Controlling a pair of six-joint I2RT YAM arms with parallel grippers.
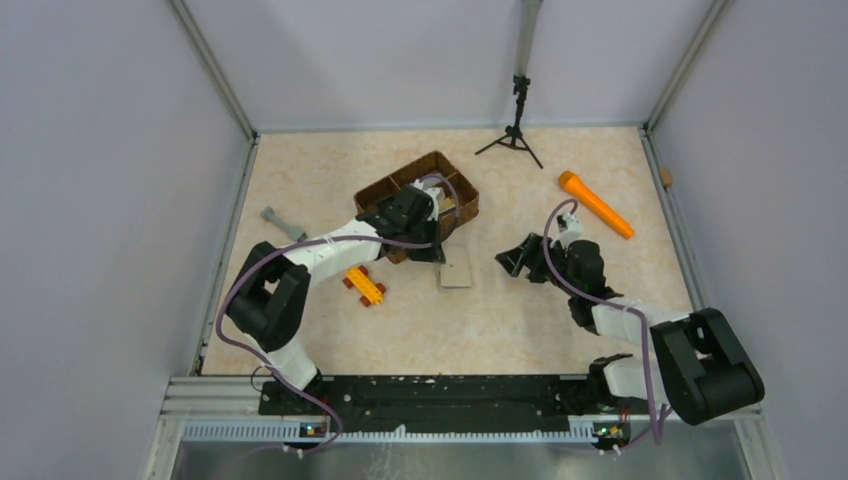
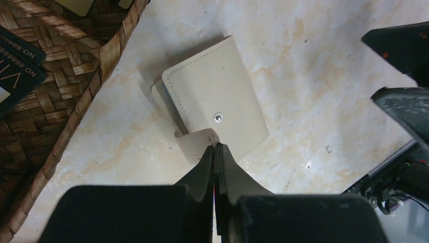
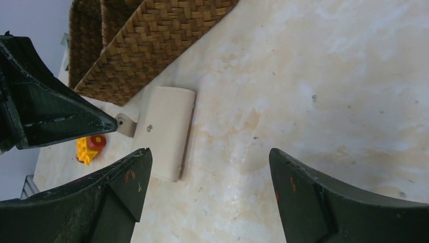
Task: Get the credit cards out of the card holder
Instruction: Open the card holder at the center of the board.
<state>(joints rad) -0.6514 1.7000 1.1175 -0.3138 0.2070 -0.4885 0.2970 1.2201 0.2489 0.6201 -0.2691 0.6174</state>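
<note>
The cream card holder [image 1: 456, 274] lies closed on the table just off the wicker tray's near corner, stud up [image 2: 222, 96]. Its strap tab [image 2: 195, 142] curls up at the left edge. My left gripper [image 2: 215, 148] is shut, its tips pinching the edge of that tab; it reaches in from the tray side [image 1: 438, 258]. My right gripper [image 3: 208, 152] stands open over bare table to the right of the holder [image 3: 164, 131], holding nothing [image 1: 512, 262]. No credit cards show in the holder; only a pale blue edge shows. Two tan flat pieces [image 2: 76, 5] lie in the tray.
The brown wicker tray [image 1: 400, 180] sits behind the holder, with a dark printed card [image 2: 20, 66] inside. A yellow and red toy [image 1: 365, 285] lies left of the holder. An orange tube [image 1: 595, 203] is at back right, a grey piece [image 1: 283, 224] at left, a small tripod [image 1: 515, 130] at the rear.
</note>
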